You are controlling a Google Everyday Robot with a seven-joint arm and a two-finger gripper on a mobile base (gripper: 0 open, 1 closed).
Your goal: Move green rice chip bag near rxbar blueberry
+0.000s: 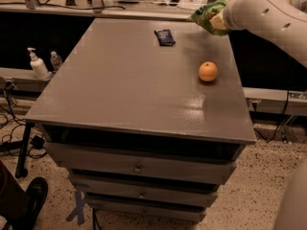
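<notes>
The green rice chip bag (pixel 205 14) is bright green and wrinkly. It hangs above the far right corner of the grey table (pixel 134 90). My gripper (pixel 217 20), at the end of the white arm (pixel 261 13) that comes in from the right, is shut on the bag's right side; the bag and arm mostly hide its fingers. The rxbar blueberry (pixel 165 37), a small flat dark blue bar, lies on the table at the back, left of and below the bag, with a gap between them.
An orange fruit (pixel 207 71) sits on the right part of the table, in front of the bag. The table has drawers (pixel 138 167) below. A pump bottle (pixel 37 65) and a small bottle (pixel 56 60) stand on a ledge to the left. Cables lie on the floor at the left.
</notes>
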